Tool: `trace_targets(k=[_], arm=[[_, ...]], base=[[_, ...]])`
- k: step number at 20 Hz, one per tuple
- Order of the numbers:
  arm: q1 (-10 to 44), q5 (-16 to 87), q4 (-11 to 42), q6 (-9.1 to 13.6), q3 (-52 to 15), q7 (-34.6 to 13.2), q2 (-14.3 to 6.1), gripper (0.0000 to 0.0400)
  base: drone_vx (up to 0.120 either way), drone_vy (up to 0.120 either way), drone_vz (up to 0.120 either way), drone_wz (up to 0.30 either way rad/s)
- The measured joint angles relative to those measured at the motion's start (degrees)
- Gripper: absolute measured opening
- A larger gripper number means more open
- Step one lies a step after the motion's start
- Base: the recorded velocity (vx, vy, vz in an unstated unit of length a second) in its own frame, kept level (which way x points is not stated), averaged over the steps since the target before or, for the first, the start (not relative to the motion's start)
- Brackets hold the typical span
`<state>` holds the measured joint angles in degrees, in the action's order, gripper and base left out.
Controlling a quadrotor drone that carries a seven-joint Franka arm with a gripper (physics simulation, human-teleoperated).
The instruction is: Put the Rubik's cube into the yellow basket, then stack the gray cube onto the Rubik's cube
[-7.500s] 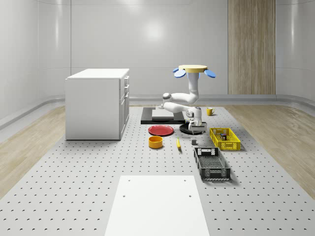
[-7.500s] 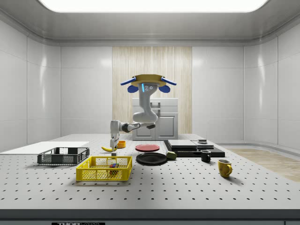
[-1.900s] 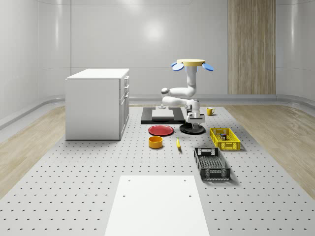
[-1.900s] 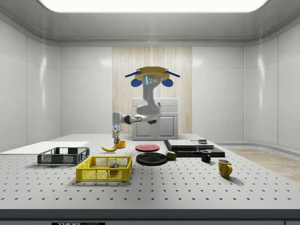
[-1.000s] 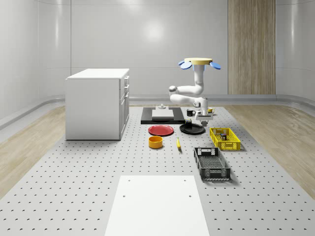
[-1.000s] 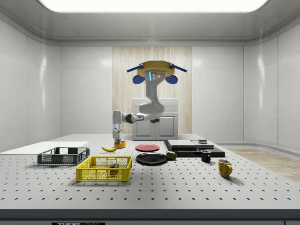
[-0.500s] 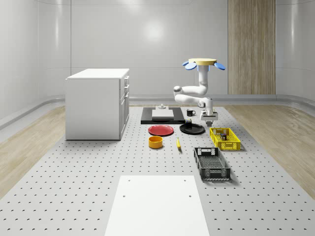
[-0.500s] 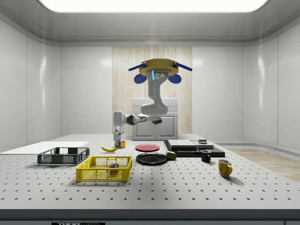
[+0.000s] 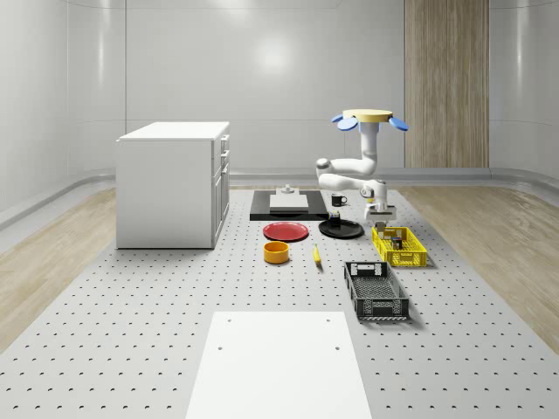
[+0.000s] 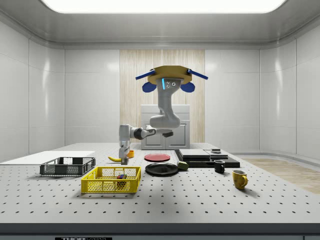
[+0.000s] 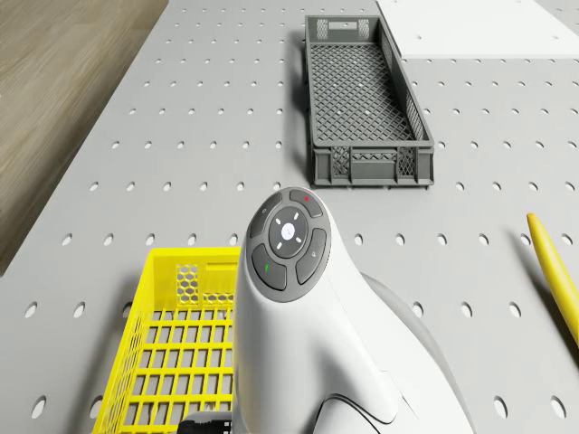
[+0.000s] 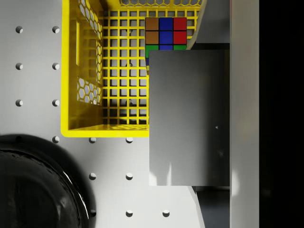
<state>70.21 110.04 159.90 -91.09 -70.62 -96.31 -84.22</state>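
One gray cube (image 12: 189, 118), plain matte faces, sits clamped in the tool (image 9: 381, 212), held over the near end wall of the yellow basket (image 12: 88, 85). Rubik's cube (image 12: 166, 32), glossy colored tiles, lies flat inside that lattice-mesh basket, just past the gray cube. Drone (image 9: 369, 117) hovers beside the basket, over the perforated tabletop (image 9: 175, 297). Black round plate (image 12: 33, 185) lies just outside the basket's end.

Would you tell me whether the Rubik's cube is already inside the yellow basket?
Yes, the wrist view shows the Rubik's cube lying on the mesh floor of the yellow basket.
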Motion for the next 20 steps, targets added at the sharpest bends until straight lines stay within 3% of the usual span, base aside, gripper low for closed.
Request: trace_targets(k=[5,15,20], arm=[[0.1,-0.1,0.0,-0.2,0.0,-0.1,-0.2,0.025],[0.2,-0.2,0.0,-0.5,-0.1,-0.2,-0.6,0.025],[0.3,-0.3,0.0,-0.7,-0.1,-0.2,-0.7,0.025]], base=[[0.0,0.12,-0.096,0.0],[0.0,0.112,0.0,0.0],[0.0,0.016,0.0,0.0]])
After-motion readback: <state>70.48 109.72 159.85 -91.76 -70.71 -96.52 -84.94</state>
